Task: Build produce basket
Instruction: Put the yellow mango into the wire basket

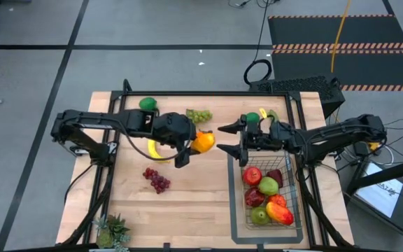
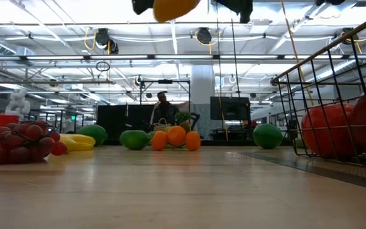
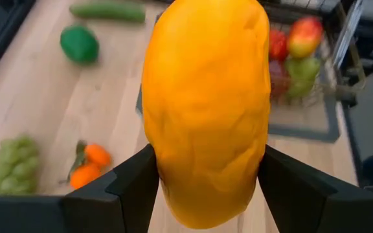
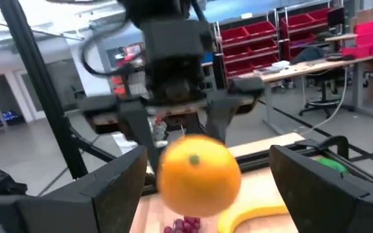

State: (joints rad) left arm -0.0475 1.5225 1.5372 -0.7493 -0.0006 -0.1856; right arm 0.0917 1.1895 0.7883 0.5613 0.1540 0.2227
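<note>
A yellow-orange mango hangs in the air over the table's middle, with my left gripper shut on it. My right gripper faces it from the right, open, its fingertips just short of the mango's end. The wire-mesh basket stands at the near right on its flat bottom with several apples, pears and other fruit in it. On the table lie red grapes, a banana, green grapes, a lime and small oranges. My left gripper pinches the mango's two long sides between its two fingers. The fingers come from the table's left, slanting down. The mango sticks out past the fingertips toward my right gripper, lifted clear of the table.
A spiky-leaved pineapple lies at the near left corner. More green produce lies at the far side behind my right gripper. Bare wood stretches between the red grapes and the basket.
</note>
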